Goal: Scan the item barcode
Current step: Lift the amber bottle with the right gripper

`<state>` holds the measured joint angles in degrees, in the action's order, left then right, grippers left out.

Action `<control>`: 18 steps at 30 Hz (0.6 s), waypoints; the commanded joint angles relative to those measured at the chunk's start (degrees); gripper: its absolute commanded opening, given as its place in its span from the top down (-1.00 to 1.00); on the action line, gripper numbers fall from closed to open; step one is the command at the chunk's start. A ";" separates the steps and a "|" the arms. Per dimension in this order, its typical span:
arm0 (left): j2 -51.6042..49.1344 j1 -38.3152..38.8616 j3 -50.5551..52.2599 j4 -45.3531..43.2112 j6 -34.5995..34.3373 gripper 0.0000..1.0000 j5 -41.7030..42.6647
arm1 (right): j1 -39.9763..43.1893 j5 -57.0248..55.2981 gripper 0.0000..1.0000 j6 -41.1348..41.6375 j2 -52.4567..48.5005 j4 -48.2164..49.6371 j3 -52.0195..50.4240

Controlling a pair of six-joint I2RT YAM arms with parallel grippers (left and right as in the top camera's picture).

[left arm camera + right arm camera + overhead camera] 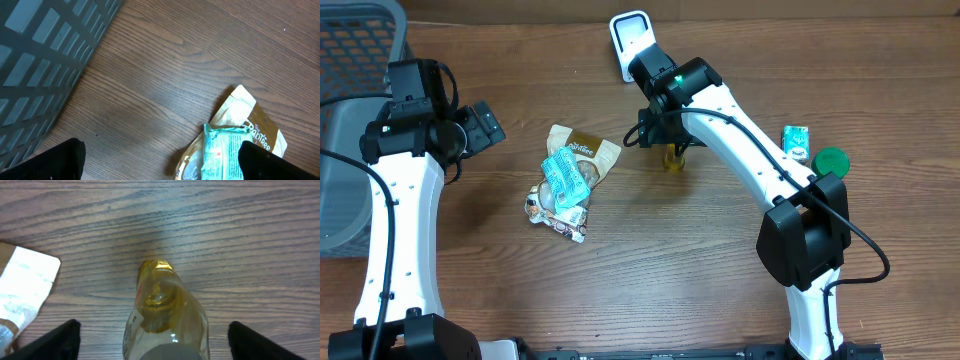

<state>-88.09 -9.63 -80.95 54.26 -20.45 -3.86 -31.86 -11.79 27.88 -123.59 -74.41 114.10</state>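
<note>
Bottle (165,315) between right fingers (55,342), touching neither.

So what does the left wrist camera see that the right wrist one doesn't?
Only the left wrist view shows the grey basket and a teal packet. Only the right wrist view shows a yellow bottle, between the tips of the open right claw. Both show the wooden table; the pale packet corner at the right view's edge may be the left view's tan pouch.

Mock shop checkout bench: white scanner (629,38), grey basket (348,120), snack packets (570,180) on a wooden table (620,290).
</note>
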 commanded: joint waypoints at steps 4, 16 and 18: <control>0.35 -0.11 -0.44 -0.13 0.74 -0.99 -0.13 | 0.50 -0.15 -0.71 0.63 2.49 0.31 0.61; 0.35 -0.11 -0.44 -0.13 0.74 -0.99 -0.13 | 3.50 7.21 -0.69 2.75 2.08 0.11 0.61; 0.35 -0.11 -0.44 -0.11 0.74 -0.99 -0.13 | 3.48 7.21 -0.65 2.78 2.08 -0.15 0.59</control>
<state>-88.09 -9.63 -80.95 54.26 -20.45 -3.86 -28.23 -6.50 30.04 -123.59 -74.46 114.10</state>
